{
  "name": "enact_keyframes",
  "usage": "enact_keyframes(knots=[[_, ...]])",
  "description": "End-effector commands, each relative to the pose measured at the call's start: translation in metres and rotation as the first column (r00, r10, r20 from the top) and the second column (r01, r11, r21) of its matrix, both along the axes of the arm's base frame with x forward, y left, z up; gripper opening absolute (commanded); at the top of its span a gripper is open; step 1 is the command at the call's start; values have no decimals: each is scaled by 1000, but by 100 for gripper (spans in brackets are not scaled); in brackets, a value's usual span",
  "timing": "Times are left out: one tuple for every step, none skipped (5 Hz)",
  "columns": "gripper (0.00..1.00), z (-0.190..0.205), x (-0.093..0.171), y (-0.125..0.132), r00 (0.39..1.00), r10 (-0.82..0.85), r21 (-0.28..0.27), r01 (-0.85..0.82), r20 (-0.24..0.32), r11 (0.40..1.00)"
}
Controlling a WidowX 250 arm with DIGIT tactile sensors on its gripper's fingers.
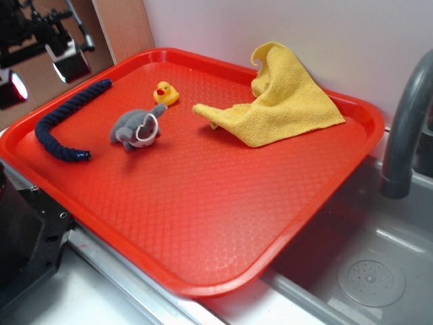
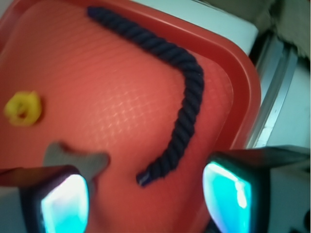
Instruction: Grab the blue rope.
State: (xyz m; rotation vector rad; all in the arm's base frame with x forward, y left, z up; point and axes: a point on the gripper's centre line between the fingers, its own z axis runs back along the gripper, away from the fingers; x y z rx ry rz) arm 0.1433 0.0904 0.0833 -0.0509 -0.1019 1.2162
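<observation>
Tray (image 1: pixel 284 223), red and textured, beside sink (image 1: pixel 369 271), blue rope (image 2: pixel 182 97) curved near rim, claw (image 2: pixel 146 199) wide open, empty.

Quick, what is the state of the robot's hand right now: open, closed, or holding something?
Hand: open and holding nothing; the blue rope lies on the red tray, untouched, with one end below the fingers.

Above the blue rope (image 1: pixel 62 122): the open claw.
Left of rope: tray rim (image 1: pixel 17 133) close.
Right of rope: grey plush toy (image 1: pixel 137 127) near.
</observation>
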Motion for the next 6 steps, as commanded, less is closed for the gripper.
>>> enact_keyframes(knots=[[100,-43,-11,8,996,-20,3,20,-84,1000],[100,-52,-12,13,995,-43,11,44,-92,999],[100,-67,-14,21,991,-54,1,54,-119,999],[96,-77,-15,21,985,-70,-1,70,-159,998],[0,-78,-16,19,980,-89,-4,89,-177,996],[0,-73,-13,19,979,-117,-6,118,-168,993]])
